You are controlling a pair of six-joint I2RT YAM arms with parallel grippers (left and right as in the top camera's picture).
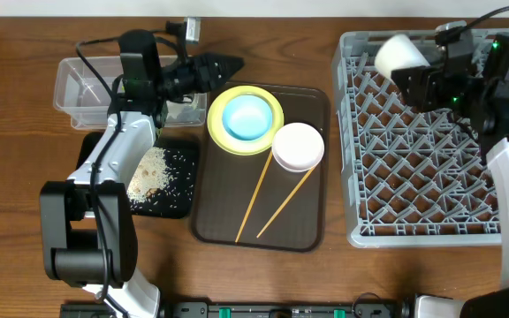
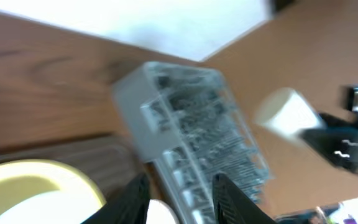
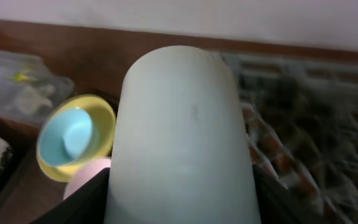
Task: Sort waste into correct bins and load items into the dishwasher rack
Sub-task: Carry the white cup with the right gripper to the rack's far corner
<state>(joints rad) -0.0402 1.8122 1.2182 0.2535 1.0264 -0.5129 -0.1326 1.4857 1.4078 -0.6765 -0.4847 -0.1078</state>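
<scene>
1. The rice (image 1: pixel 151 173) is lying heaped in the black tray (image 1: pixel 182 205), just left of the brown serving tray (image 1: pixel 307 221), so that share of the waste looks sorted.
2. The clear tub (image 1: pixel 69 88), beyond the serving tray's far left corner, is holding a yellow scrap (image 3: pixel 20 76) and a pale lump (image 3: pixel 30 99). They are probably the wrapper and the tissue, but they are too blurred to be sure.
3. The right gripper (image 3: pixel 182 193) is clamping the pale cup (image 1: pixel 400 55) and holding it over the dishwasher rack (image 1: pixel 414 159), right of the serving tray. Nothing else is showing in the rack.
4. The left gripper (image 2: pixel 180 196) is hovering at the serving tray's far left corner, its fingers apart and empty.
5. Waiting on the serving tray:
   - The yellow plate (image 1: pixel 221 132) is carrying the light-blue bowl (image 1: pixel 247 117).
   - The white-pink bowl (image 1: pixel 299 146) is touching the plate's right edge.
   - Two chopsticks (image 1: pixel 253 201) are lying slanted toward the near edge.
6. Sorting is looking nearly finished, and loading is only beginning.
</scene>
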